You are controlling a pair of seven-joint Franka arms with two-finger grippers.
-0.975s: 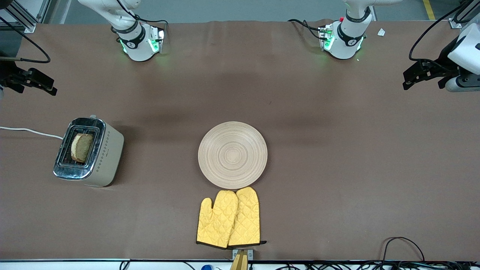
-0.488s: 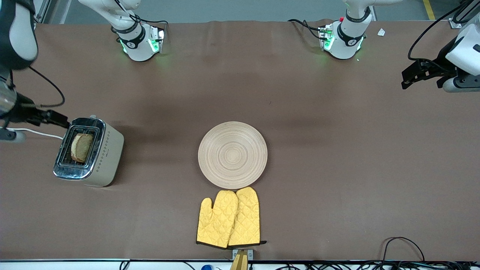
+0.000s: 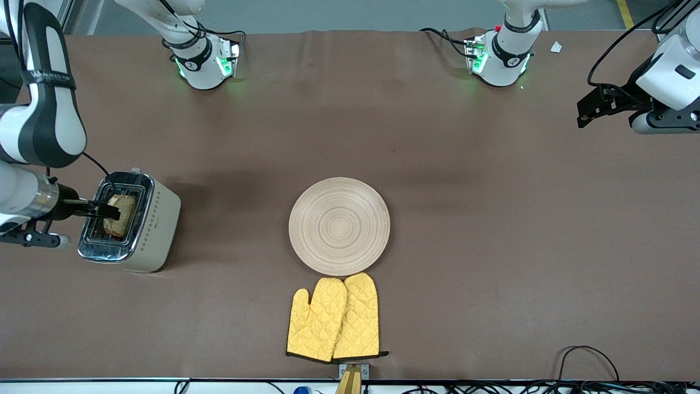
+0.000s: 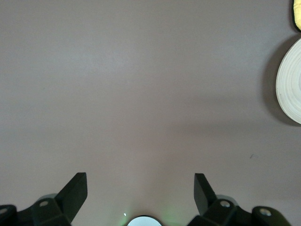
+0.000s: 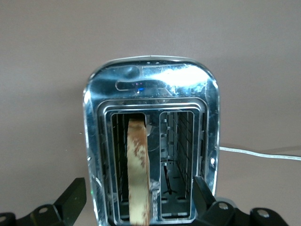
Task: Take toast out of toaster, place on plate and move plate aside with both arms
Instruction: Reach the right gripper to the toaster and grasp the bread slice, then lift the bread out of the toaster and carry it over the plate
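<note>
While both sets of fingers stand fully apart and grip nothing, only the right gripper [image 3: 101,210] is at work: it hangs over the toaster [image 3: 131,221], its fingers [image 5: 70,200] straddling the chrome top, wider than the pair of slots. The toast [image 5: 138,169] stands upright on edge in one slot, the slot beside it bare; in the front view the finger tips sit at the slice's top edge [image 3: 121,214], contact can't be confirmed. The toaster stands at the right arm's end of the surface [image 3: 492,219], white cord [image 3: 44,191] trailing off toward the edge there, so little spare room on that side. The left gripper [image 3: 588,109] waits over bare surface near the left arm's end, fingers [image 4: 73,195] wide, nothing between them; the plate's rim [image 4: 289,87] shows at the border of its wrist view. The plate [image 3: 339,225] lies mid-surface, well apart from the toaster, with open brown surface between them and on toward the left arm's end. Yellow oven mitts [image 3: 333,318] lie nearer the front camera, their tips touching or just under the plate's rim, cuffs close to the surface's front edge.
</note>
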